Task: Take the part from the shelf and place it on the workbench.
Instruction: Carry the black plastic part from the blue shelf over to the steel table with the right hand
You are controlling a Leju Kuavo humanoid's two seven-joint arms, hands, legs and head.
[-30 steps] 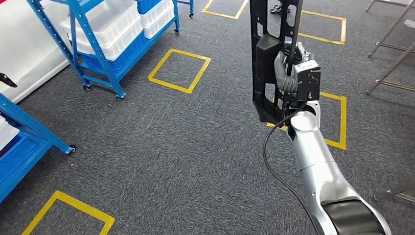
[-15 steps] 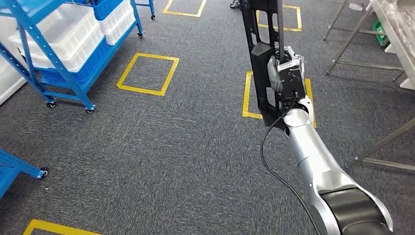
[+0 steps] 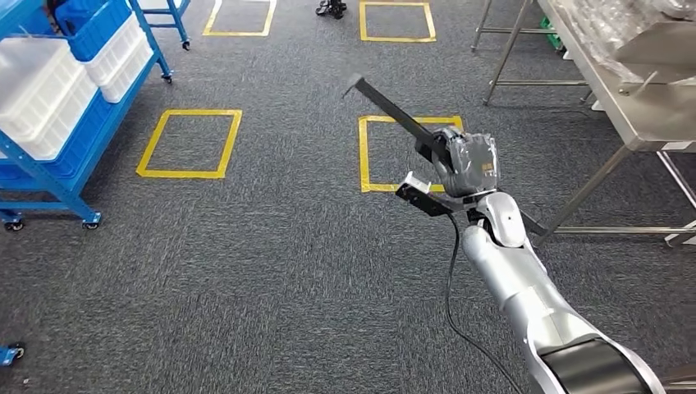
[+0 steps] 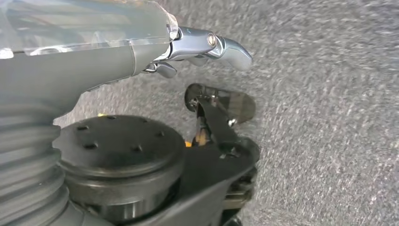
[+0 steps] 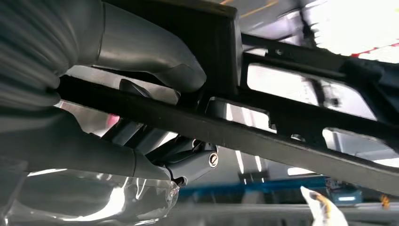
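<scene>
— Grey carpet (image 3: pixel 271 271) is seen across the floor, marked with yellow taped squares (image 3: pixel 190 143). What is placed at the edges?

— Blue shelving (image 3: pixel 49 176) with white bins (image 3: pixel 37 94) is seen at the left, and a steel workbench (image 3: pixel 632 115) on thin legs is seen at the upper right, with crinkled clear plastic (image 3: pixel 611 25) laid on it.

— Where is the part found?

— The black part (image 3: pixel 394 111), a long flat frame with open windows, is held above the carpet in the right hand (image 3: pixel 464 164), tilted, with one end raised toward the far taped squares. It is kept apart from the workbench. In the right wrist view the part (image 5: pixel 291 117) is clamped between the grey thumb and the darker fingers (image 5: pixel 188 162) of the right hand (image 5: pixel 141 108).

— And the left hand?

— The left hand (image 4: pixel 141 56) is seen hanging over the carpet, nothing is held in it, and its metal fingers (image 4: pixel 221 44) are extended.
</scene>
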